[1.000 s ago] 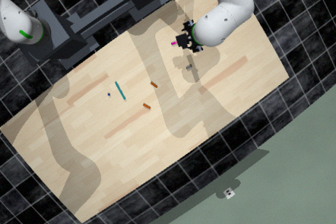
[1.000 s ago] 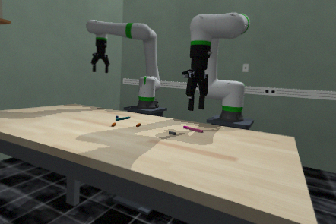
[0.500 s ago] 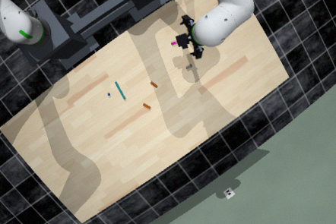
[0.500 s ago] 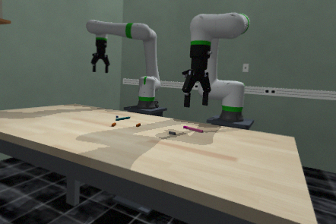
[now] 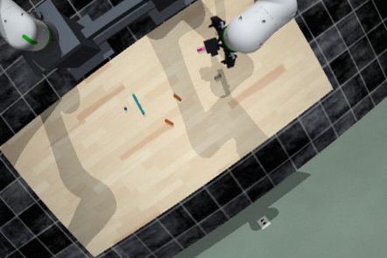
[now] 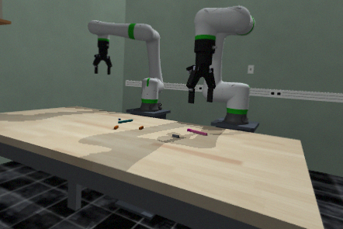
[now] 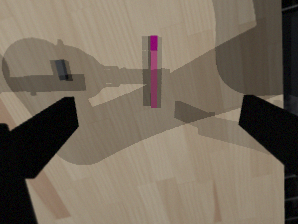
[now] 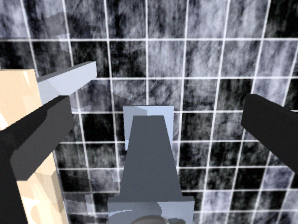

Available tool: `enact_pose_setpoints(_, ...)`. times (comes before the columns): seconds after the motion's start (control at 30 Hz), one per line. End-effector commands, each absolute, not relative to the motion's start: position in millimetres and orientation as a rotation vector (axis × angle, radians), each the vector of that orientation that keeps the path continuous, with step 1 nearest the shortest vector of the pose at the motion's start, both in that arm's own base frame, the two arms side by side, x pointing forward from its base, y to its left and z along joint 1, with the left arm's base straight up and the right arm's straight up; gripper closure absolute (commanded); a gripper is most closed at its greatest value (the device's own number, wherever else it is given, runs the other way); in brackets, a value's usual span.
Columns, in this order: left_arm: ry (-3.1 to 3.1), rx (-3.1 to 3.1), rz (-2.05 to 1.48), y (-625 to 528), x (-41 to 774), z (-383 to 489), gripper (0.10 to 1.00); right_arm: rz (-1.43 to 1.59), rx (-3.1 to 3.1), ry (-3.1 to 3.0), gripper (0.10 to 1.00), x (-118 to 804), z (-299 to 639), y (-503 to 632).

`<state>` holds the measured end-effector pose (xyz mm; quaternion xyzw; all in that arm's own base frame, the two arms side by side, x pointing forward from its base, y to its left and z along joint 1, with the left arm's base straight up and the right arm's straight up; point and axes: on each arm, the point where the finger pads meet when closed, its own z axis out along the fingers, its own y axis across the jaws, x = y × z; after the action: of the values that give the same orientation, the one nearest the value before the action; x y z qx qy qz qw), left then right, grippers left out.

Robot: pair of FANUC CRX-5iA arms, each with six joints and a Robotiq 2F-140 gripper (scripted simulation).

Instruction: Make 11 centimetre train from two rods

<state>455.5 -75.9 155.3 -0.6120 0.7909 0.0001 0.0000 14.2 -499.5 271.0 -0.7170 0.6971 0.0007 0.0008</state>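
Magenta rod (image 5: 200, 50) (image 6: 188, 130) (image 7: 154, 43) laid flat at end of pink rod (image 5: 203, 48) (image 6: 199, 132) (image 7: 154, 80), seemingly touching: 2 + 9 gives needed 11. Left tool (image 5: 223, 43) (image 6: 200, 102) (image 7: 159, 111) held wide above pink rod, likely for clearance; right tool (image 6: 102, 73) (image 8: 157, 110) wide, well apart.

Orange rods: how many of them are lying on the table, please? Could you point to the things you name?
2. One orange rod (image 5: 177, 97) (image 6: 141, 127) lies nearer the grey rod (image 5: 218, 77) (image 6: 175, 136) (image 7: 61, 70); the other orange rod (image 5: 169, 122) (image 6: 116, 127) lies farther from it. No third shows.
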Motion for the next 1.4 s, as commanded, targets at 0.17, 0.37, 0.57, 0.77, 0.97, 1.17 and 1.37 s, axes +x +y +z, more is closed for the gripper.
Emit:
enact_pose_setpoints(0.17, 2.484, -1.922, -0.001, -76, 456, 186, 0.098, 0.000, -2.252, 2.190, 0.098, 14, 272, -500)
enact_pose_setpoints(0.37, 2.484, -1.922, -0.001, -76, 456, 198, 0.098, 0.000, -2.252, 2.190, 0.098, 14, 272, -500)
enact_pose_setpoints(0.57, 2.484, -1.922, -0.001, -76, 456, 201, 0.098, 0.000, -2.252, 2.190, 0.098, 14, 272, -500)
enact_pose_setpoints(0.77, 2.484, -1.922, -0.001, -76, 456, 201, 0.098, 0.000, -2.252, 2.190, 0.098, 14, 272, -500)
enact_pose_setpoints(0.97, 2.484, -1.922, -0.001, -76, 456, 201, 0.098, 0.000, -2.252, 2.190, 0.098, 14, 272, -500)
enact_pose_setpoints(1.17, 2.484, -1.922, -0.001, -76, 456, 201, 0.098, 0.000, -2.252, 2.190, 0.098, 14, 272, -500)
enact_pose_setpoints(1.37, 2.484, -1.922, -0.001, -76, 456, 201, 0.098, 0.000, -2.252, 2.190, 0.098, 14, 272, -500)
